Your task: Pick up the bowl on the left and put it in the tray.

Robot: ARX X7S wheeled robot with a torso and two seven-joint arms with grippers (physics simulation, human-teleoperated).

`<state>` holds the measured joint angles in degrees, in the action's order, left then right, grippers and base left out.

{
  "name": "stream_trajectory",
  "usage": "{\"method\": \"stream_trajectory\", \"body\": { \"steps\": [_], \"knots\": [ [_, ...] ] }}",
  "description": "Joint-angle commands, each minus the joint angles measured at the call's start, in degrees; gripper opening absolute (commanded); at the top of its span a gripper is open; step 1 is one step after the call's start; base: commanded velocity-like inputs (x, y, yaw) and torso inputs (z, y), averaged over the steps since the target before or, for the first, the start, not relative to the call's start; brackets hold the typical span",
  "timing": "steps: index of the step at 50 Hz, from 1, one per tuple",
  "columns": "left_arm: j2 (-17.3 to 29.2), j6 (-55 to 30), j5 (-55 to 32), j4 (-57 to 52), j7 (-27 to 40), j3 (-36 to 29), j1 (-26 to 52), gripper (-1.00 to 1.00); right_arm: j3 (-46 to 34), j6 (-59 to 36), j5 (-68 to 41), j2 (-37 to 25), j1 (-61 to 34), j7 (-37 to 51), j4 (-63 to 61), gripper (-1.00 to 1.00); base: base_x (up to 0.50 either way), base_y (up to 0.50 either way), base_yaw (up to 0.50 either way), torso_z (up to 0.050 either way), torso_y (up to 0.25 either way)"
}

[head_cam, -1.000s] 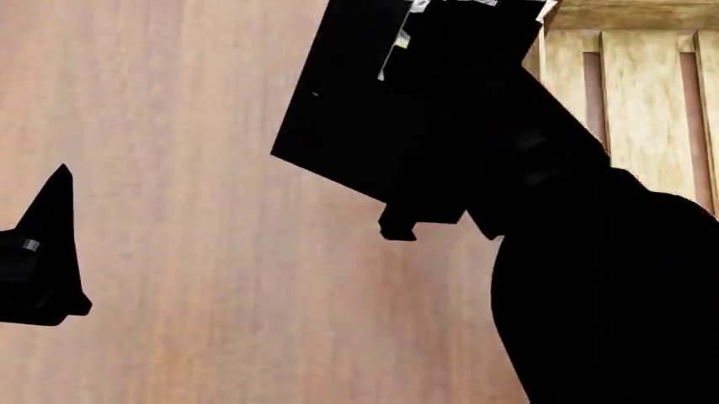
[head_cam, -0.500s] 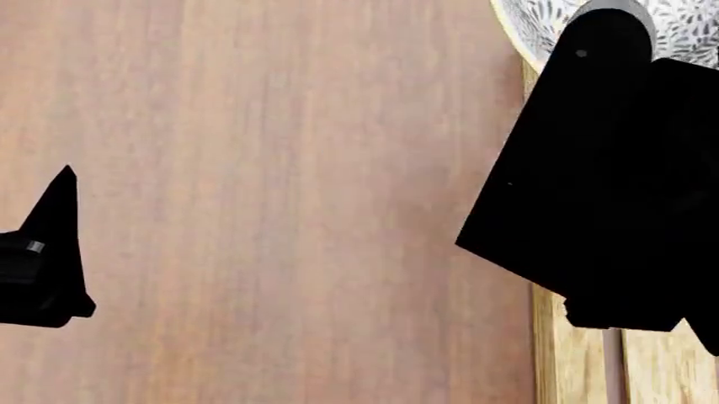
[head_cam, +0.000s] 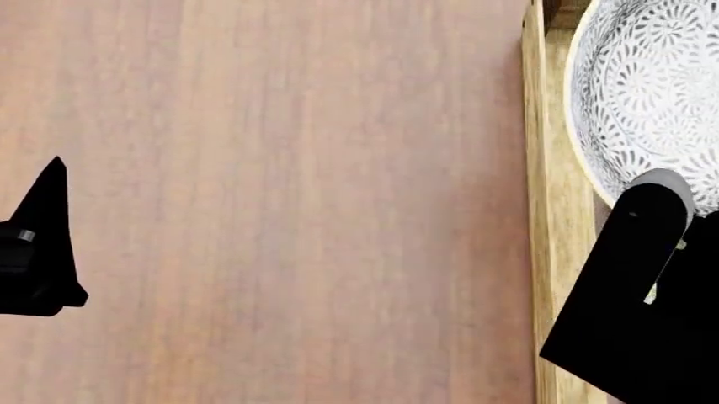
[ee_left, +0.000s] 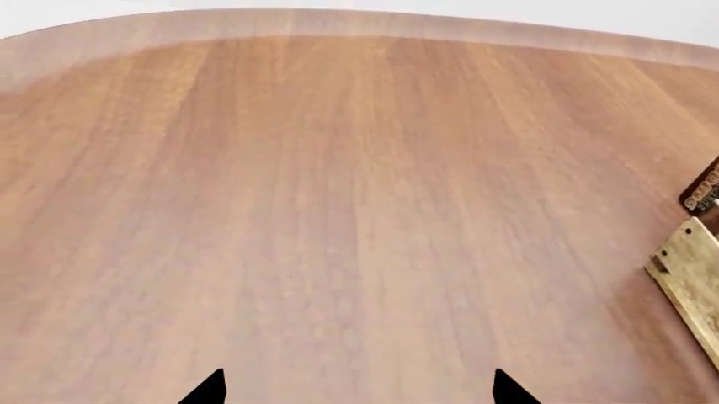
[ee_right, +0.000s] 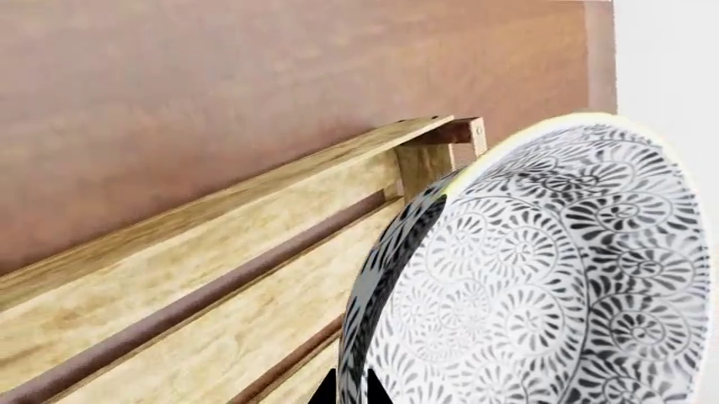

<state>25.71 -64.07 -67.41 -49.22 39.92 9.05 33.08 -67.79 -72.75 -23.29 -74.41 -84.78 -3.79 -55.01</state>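
The bowl (head_cam: 652,93) is white ceramic, covered inside and out with a dense dark grey floral pattern and finished with a pale rim; in the right wrist view (ee_right: 551,278) it stands steeply tilted, its inside turned towards the camera. It sits over the tray (head_cam: 547,210) — a light-wood slatted crate whose long side rail runs along the brown wooden desk (head_cam: 281,202) in the head view — but whether it touches the slats cannot be told. The right tool (ee_right: 349,389) has its dark fingertips closed tight on the bowl's rim, one on each side of the wall, and the black arm covers the near part of the tray. The left tool (ee_left: 357,389) hovers over bare desk well apart from the tray, its two tips spread wide and holding nothing. At the right edge of the left wrist view lies the corner of the tray, only partly in view.
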Motion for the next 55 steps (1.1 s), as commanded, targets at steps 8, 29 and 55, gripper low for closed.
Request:
{"method": "stream_trajectory", "body": {
  "steps": [8, 29, 55],
  "knots": [
    [0.3, 0.8, 0.8, 0.6, 0.0, -1.1, -0.1, 1.0, -6.1, 3.6, 6.8, -1.9, 4.1, 2.2, 5.2, -1.0, 0.0, 0.0, 0.0, 0.0, 0.0],
    [0.9, 1.6, 1.1, 0.8, 0.1, -1.6, -0.7, 1.0, -9.3, 9.7, 6.7, 0.8, 11.2, 7.3, 13.8, -1.0, 0.0, 0.0, 0.0, 0.0, 0.0],
    [1.4, 2.5, 1.4, 1.2, 0.2, -2.4, -0.9, 1.0, -9.9, 12.3, 6.9, 4.2, 13.3, 8.4, 19.2, -1.0, 0.0, 0.0, 0.0, -0.001, 0.0]
  ]
}}
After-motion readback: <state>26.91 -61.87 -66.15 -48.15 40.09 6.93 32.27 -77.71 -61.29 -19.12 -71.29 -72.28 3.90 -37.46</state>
